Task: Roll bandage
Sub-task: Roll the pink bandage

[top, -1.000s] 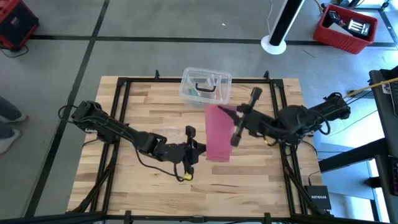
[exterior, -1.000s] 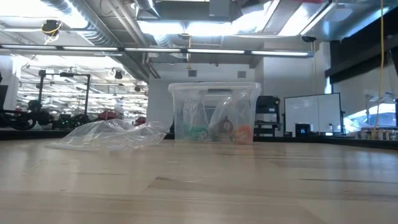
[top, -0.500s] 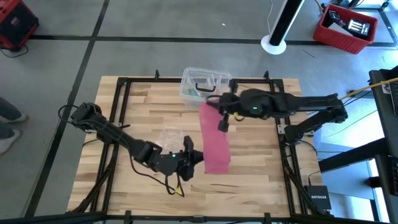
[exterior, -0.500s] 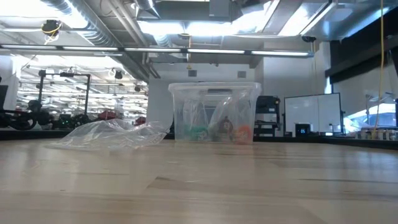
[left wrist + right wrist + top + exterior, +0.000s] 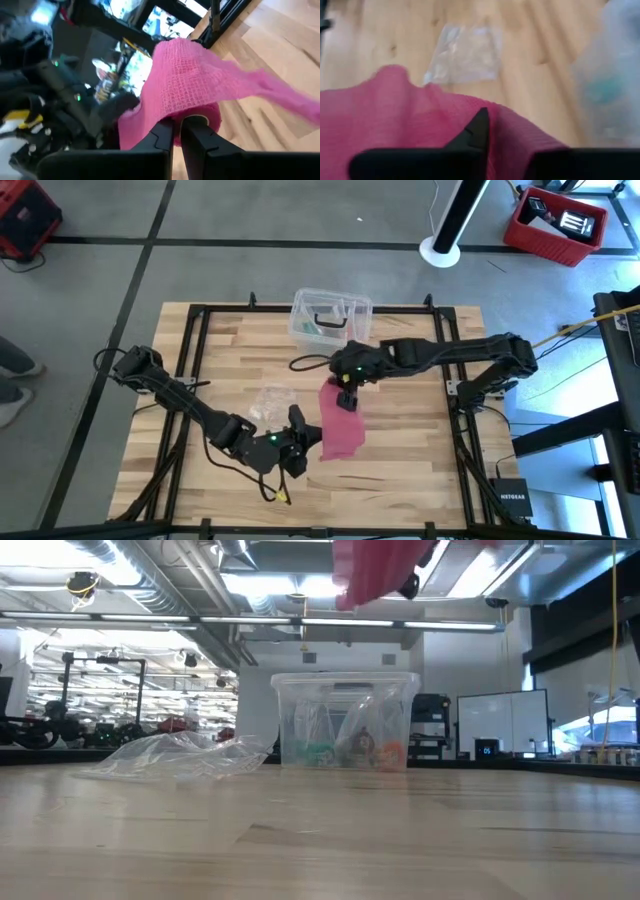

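The bandage [image 5: 342,425] is a pink mesh strip held above the table's middle, between my two grippers. Its near end is wound into a small roll [image 5: 192,107]. My left gripper [image 5: 305,442] is shut on that roll. From the roll the strip runs toward the far edge, to my right gripper [image 5: 345,390], which is slightly open around the other end. In the low view only the pink end [image 5: 380,568] shows, high above the table. Nothing of the bandage rests on the wood. My left gripper pinches the bandage's rolled end [image 5: 200,116] between its two fingers [image 5: 165,132], coming nearly level from the table's left. The roll is lifted clear, and the strip leaves it toward the right gripper. My right gripper has the strip's far end [image 5: 512,132] between its fingers [image 5: 476,127], which slant down from the far right. The cloth drapes over them, clear of the table.
A clear plastic box [image 5: 330,318] with small items stands at the table's far edge. A crumpled clear wrapper [image 5: 270,402] lies left of the bandage, close to my left arm. Bare wood stretches along the near edge and the right side.
My right gripper has swung from the right toward the table's middle, come down and tipped its fingers downward, carrying the strip's far end with it. The span of strip between the grippers has shortened. My left gripper has rolled about its own line and shifted a little toward the near edge.
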